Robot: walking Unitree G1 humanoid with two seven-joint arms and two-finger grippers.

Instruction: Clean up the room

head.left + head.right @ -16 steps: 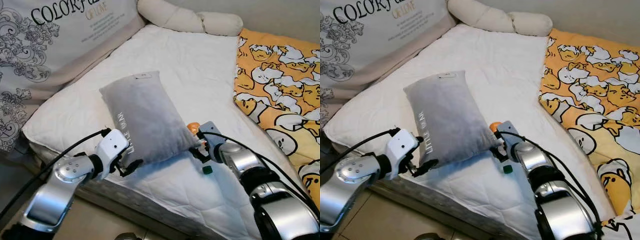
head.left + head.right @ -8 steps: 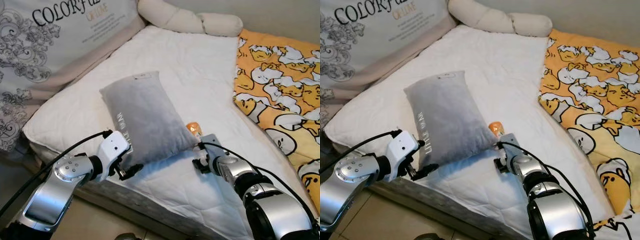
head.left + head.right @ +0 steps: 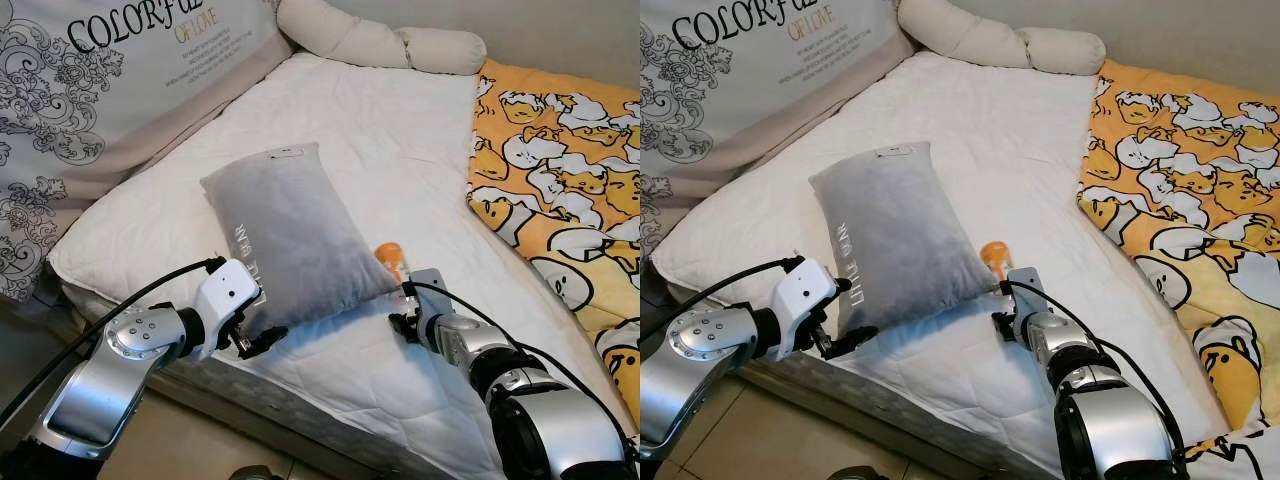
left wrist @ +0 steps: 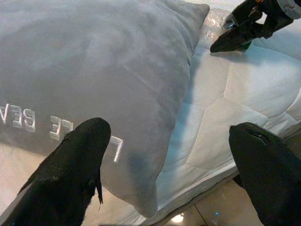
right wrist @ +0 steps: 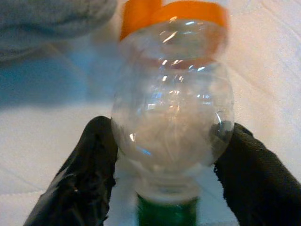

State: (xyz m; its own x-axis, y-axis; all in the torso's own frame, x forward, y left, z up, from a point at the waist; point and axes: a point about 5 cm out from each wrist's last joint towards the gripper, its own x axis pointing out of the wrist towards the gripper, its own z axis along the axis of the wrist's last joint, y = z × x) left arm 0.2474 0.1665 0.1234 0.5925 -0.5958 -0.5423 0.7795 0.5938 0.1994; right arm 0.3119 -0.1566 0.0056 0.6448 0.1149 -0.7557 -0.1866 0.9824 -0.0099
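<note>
Right gripper (image 5: 164,165) clamped a clear bottle (image 5: 171,117) on the bed (image 3: 400,130). Left gripper (image 4: 174,160) spread wide at the pillow (image 3: 290,230) corner.

You can read "COLORFUL" in large black serif letters on big cushion (image 3: 110,90), with "OF LOVE" in gold beside it; smaller lines beneath too small to read. Grey pillow (image 3: 290,235) carries white embroidered lettering, "LITTLE..." legible, rest unclear.
</note>
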